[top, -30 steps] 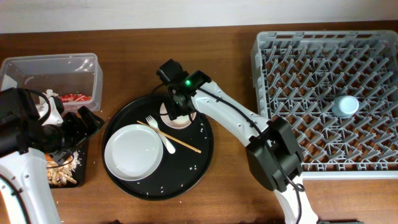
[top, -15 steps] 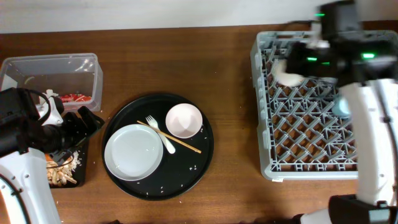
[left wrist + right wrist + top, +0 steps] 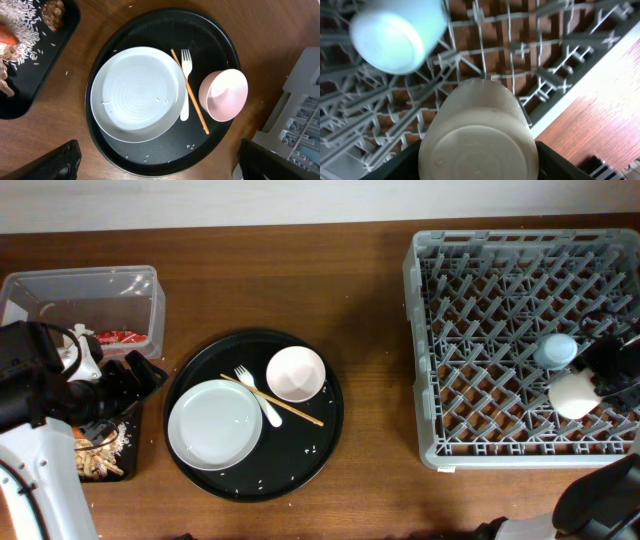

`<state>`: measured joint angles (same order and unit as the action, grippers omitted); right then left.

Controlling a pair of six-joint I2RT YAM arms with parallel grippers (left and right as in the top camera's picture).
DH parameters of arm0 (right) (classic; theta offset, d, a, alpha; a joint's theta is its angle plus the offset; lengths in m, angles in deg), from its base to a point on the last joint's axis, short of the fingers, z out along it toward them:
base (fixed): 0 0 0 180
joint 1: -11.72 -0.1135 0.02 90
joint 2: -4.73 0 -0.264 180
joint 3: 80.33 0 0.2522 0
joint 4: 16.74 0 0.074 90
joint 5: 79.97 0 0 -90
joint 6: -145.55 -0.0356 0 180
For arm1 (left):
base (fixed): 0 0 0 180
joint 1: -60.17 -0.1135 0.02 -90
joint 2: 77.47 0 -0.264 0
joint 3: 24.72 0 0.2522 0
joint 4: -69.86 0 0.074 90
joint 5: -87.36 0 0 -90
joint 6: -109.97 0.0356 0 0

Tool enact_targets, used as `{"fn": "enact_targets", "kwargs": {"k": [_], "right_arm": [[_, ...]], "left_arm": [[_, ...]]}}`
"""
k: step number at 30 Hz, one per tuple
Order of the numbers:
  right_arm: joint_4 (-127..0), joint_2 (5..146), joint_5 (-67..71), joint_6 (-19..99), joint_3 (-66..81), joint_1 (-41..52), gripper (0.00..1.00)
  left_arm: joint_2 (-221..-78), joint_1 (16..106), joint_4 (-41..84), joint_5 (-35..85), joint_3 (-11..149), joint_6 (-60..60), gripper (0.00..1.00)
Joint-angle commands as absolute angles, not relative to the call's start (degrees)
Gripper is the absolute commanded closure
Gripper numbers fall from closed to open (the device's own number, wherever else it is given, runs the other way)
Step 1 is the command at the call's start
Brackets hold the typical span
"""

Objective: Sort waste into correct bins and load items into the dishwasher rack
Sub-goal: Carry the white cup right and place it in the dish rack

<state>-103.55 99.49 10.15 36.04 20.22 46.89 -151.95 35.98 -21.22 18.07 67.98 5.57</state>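
White cup (image 3: 573,394) has been carried to the rack (image 3: 420,350), clamped by right gripper (image 3: 478,160); left gripper (image 3: 160,165) gapes; plate (image 3: 215,423), bowl (image 3: 295,373), fork (image 3: 255,392), chopsticks (image 3: 290,410) left outside.

Left arm (image 3: 25,455) bending in from the left edge, black two-finger left gripper (image 3: 135,380) pointing down, jaws standing wide apart. Right gripper (image 3: 592,383) reaching in from the right edge, fingers (image 3: 552,162) clamping a small white cup (image 3: 479,142).

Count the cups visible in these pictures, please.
2. A light blue cup sits in the large grey plastic rack, near its right side; a small white cup is beside it, held by the right gripper. None looks hidden.
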Motion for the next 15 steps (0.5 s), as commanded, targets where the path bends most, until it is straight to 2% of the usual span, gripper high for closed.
{"fn": "enact_targets", "kwargs": {"k": [1,7,9,15], "right_arm": [[-104.95,98.86,8.51,35.51,19.04,46.94,0.35],[-107.75,98.84,5.47,38.20,18.93,45.98,0.34],[-107.75,98.84,5.56,38.60,18.82,44.66,0.31],[-107.64,98.84,5.73,38.60,18.82,41.93,0.28]], "left_arm": [[-151.54,35.72,-21.28,17.87,67.98,5.22,0.01],[-151.54,35.72,-21.28,17.87,67.98,5.22,0.01],[-151.56,35.72,-21.28,17.87,67.98,5.22,0.01],[-151.54,35.72,-21.28,17.87,67.98,5.22,0.01]]}}
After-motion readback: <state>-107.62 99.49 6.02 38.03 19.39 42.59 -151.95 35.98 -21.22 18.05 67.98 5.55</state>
